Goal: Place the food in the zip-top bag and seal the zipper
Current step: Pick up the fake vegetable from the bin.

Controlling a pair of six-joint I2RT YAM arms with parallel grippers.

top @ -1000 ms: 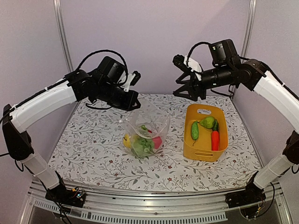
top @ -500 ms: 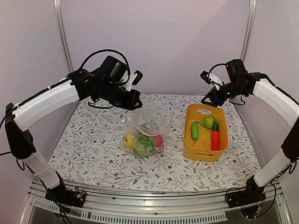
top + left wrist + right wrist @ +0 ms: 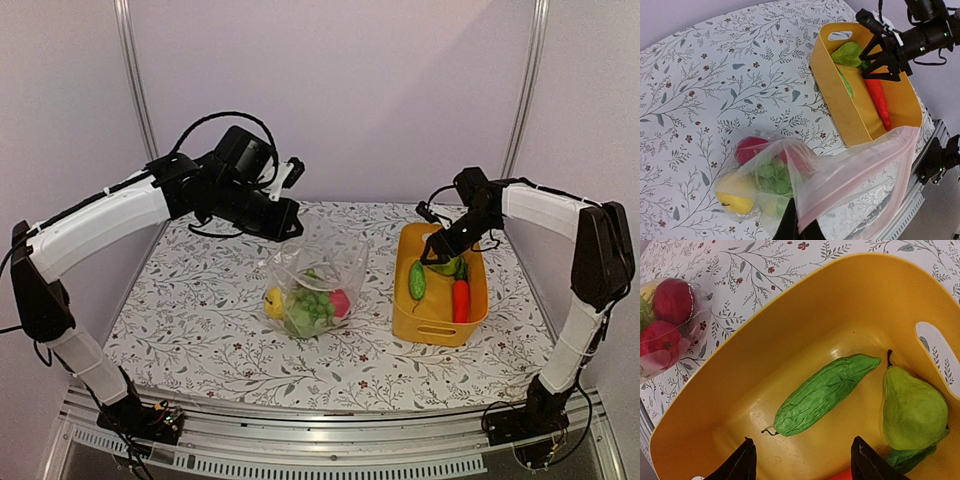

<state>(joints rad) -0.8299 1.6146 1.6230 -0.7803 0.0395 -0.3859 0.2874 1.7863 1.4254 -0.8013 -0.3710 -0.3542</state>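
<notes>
The clear zip-top bag (image 3: 312, 285) stands on the table's middle, its mouth held up by my left gripper (image 3: 290, 222), which is shut on the bag's top edge (image 3: 850, 172). Inside it lie a yellow piece (image 3: 735, 197), green grapes (image 3: 771, 177) and red round pieces (image 3: 671, 300). The zipper strip (image 3: 867, 162) runs pinkish along the mouth. In the yellow basket (image 3: 405, 300) lie a cucumber (image 3: 822, 392), a green pear (image 3: 912, 410) and a red-orange carrot (image 3: 460, 299). My right gripper (image 3: 802, 460) hangs open just above the basket, over the pear, its fingers empty.
The table wears a white floral cloth (image 3: 200, 310). The basket has a handle slot (image 3: 935, 352) at its far end. A metal frame rail (image 3: 300, 445) runs along the near edge, and purple walls close the back and sides.
My right arm has swung from high at the back down to the basket, and its jaws now hover over the green pear. The left gripper has kept hold of the bag's edge.
</notes>
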